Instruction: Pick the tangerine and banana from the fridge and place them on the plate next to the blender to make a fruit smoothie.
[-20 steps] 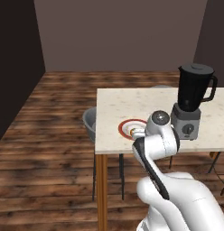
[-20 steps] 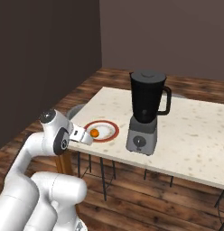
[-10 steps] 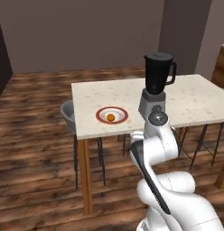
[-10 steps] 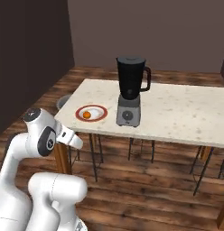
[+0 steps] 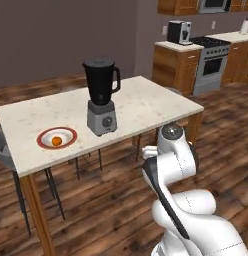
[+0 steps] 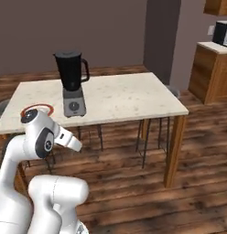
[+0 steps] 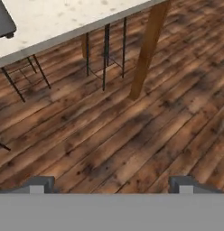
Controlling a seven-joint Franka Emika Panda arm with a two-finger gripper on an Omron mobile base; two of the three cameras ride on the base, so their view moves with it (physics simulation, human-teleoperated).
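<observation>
While my jaws [image 7: 111, 184] stand spread wide and hold nothing, they hang over the dark wooden plank floor [image 7: 145, 135] beside a brown table leg [image 7: 147, 49]. On the pale speckled tabletop [image 5: 141, 102], the small bright-orange tangerine [image 5: 56, 141] lies in the red-rimmed round plate [image 5: 44, 145], just beside the black-jarred blender on its grey base [image 5: 101, 97].

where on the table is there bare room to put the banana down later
Bare: the table right of the blender, out to its far edge, and the strip behind the plate. Crowded: the plate's centre, where the tangerine sits, close by the blender's base.
</observation>
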